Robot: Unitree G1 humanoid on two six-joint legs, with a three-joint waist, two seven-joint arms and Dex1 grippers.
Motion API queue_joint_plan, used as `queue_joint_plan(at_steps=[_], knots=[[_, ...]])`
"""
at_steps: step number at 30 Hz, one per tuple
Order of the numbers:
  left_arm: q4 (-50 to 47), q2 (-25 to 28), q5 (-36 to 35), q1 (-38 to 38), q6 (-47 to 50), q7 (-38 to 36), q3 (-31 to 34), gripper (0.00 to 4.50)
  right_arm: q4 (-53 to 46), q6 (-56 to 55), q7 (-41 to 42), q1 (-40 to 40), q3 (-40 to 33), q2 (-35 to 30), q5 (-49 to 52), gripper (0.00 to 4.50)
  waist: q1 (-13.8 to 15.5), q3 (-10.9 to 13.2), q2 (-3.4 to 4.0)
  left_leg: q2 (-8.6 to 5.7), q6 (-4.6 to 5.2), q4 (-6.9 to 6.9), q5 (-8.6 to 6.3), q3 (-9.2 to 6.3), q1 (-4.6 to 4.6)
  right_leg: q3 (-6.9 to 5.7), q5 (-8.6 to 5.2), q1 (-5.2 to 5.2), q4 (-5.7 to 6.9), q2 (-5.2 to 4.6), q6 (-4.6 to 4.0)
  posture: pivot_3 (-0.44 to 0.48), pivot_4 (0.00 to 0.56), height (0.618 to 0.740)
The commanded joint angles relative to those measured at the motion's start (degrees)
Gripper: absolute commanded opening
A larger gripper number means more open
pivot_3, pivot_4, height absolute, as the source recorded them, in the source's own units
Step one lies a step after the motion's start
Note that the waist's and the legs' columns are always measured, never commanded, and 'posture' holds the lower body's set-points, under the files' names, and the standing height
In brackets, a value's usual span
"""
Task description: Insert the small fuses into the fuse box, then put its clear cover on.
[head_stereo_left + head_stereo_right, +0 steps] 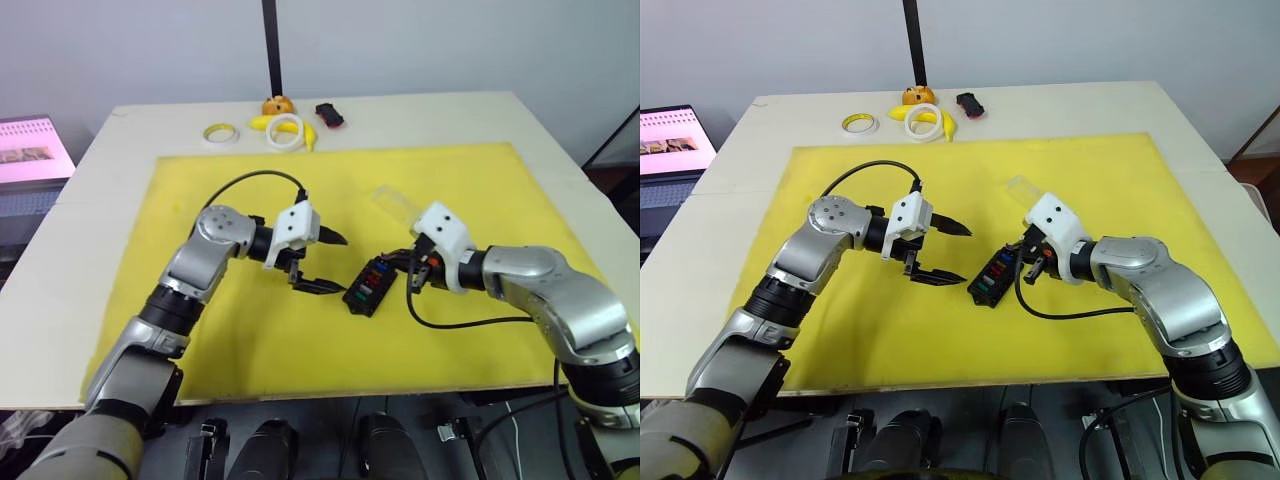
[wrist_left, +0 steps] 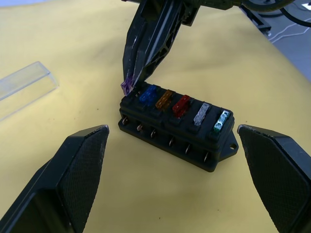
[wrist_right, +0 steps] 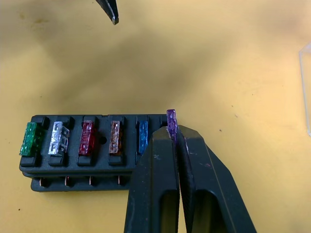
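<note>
The black fuse box [image 1: 366, 288] lies on the yellow mat [image 1: 250, 340] between my two grippers. Green, grey, red, orange and blue small fuses [image 3: 86, 138] stand in a row of its slots. My right gripper [image 3: 171, 130] is shut on a purple fuse [image 3: 170, 116] and holds it over the box's end slot beside the blue one. My left gripper [image 1: 334, 262] is open just left of the box, its fingers [image 2: 82, 160] spread wider than the box and touching nothing. The clear cover [image 1: 395, 203] lies flat on the mat behind the box.
At the table's far edge sit two tape rings [image 1: 220, 133], a banana [image 1: 262, 122], an orange object [image 1: 277, 104] and a small black and red toy car [image 1: 329, 114]. A laptop [image 1: 30, 150] stands off the table's left side.
</note>
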Motion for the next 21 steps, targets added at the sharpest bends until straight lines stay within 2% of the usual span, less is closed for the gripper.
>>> queue_joint_plan(at_steps=[1,21], knots=[[-1.9,0.4,-0.6,-0.3,-0.1,0.2,1.2,4.50,-0.8,-1.0,0.2,-0.2,-0.3,-0.7,-0.4,0.02,0.0,0.0,0.00,0.00,0.00,0.00,0.00,0.00,0.00,0.00,0.00,0.00,0.00,0.00,0.00,0.000,0.150,0.740],[-2.0,0.6,-0.7,-0.2,0.0,0.4,1.3,4.50,0.9,-3.8,2.1,0.0,2.3,-1.9,-3.3,0.02,0.0,0.0,0.00,0.00,0.00,0.00,0.00,0.00,0.00,0.00,0.00,0.00,0.00,0.00,0.00,0.000,0.150,0.740]])
